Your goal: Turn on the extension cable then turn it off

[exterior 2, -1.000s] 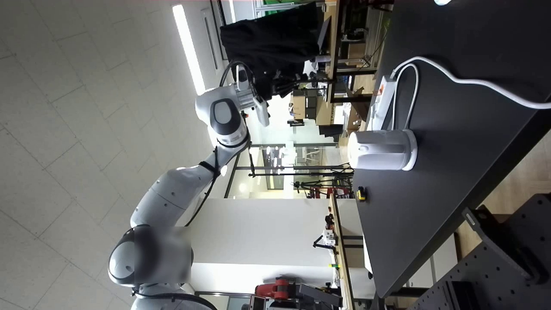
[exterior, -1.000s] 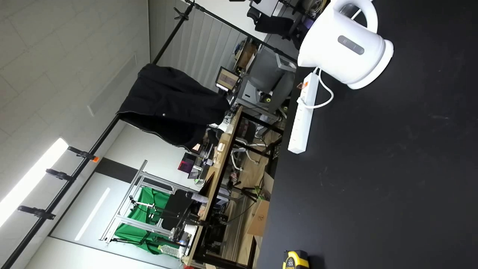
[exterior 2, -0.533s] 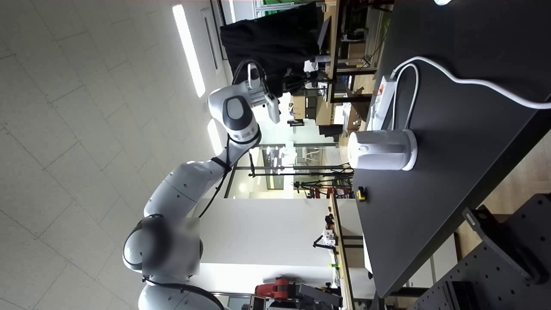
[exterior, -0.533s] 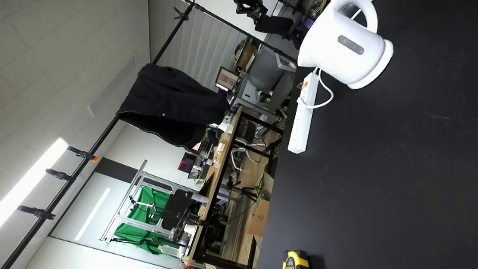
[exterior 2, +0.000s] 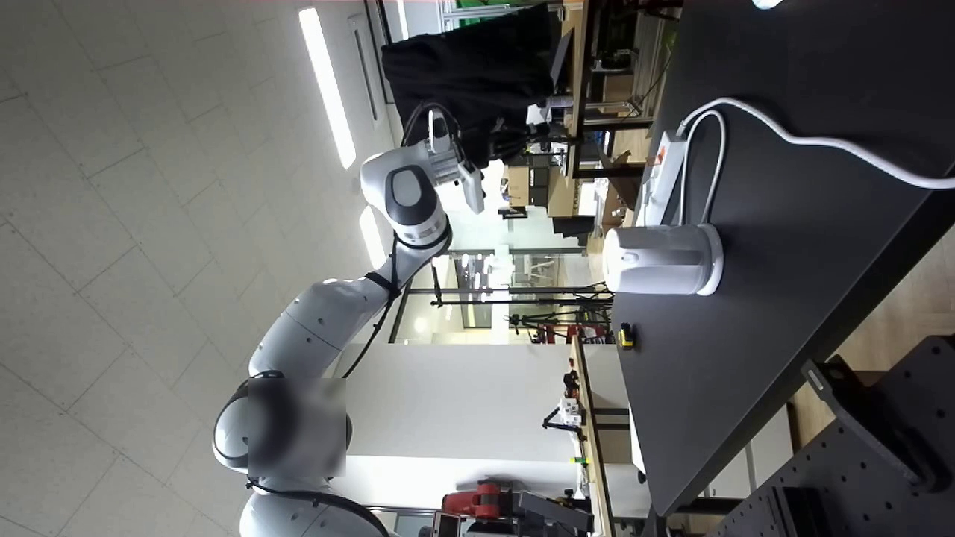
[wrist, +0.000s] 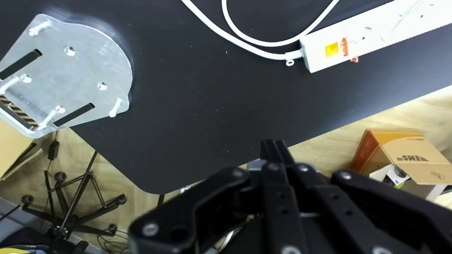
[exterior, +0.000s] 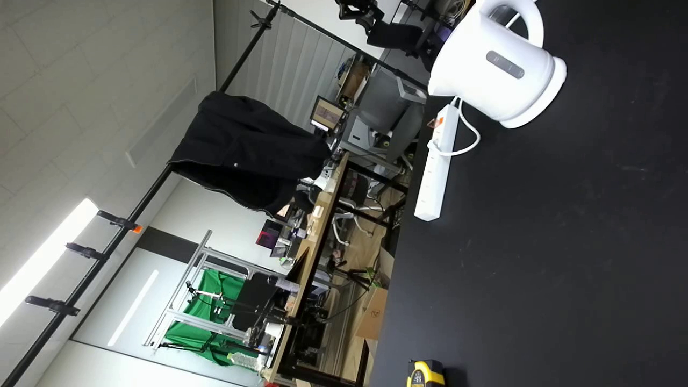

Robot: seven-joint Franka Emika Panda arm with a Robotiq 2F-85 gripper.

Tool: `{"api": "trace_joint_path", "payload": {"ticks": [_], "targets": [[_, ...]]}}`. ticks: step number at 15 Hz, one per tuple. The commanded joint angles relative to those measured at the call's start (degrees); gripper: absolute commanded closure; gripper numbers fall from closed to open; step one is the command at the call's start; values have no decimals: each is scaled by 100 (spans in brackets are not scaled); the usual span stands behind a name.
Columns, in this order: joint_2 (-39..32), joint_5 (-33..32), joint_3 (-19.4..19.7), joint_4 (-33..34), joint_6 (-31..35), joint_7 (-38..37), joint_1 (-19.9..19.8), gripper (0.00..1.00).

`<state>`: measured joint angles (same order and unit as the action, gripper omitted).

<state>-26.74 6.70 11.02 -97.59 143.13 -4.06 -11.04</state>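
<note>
Has the gripper pressed together in the wrist view, with the extension cable beyond it, toward the upper right. Hangs in mid-air in an exterior view, well apart from the extension cable and the kettle on the table.

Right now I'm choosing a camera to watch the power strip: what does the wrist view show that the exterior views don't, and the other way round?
Only the wrist view shows a rounded table corner and the fingers plainly shut. It also shows a metal plate; a pale patch at an exterior view's edge may be part of it.

Only the exterior views show the white kettle, the tape measure and the hanging black cloth.

Shared by all: the power strip, a looped white cord and the black table.
</note>
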Motion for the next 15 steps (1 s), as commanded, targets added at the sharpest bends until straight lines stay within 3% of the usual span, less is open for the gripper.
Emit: {"api": "trace_joint_path", "payload": {"ticks": [1, 9, 15], "targets": [[-244, 65, -172, 233, 130, 38, -107, 100], [-1421, 216, -596, 1144, 698, 18, -62, 100], [-2659, 22, -582, 2523, 347, -92, 21, 100]]}}
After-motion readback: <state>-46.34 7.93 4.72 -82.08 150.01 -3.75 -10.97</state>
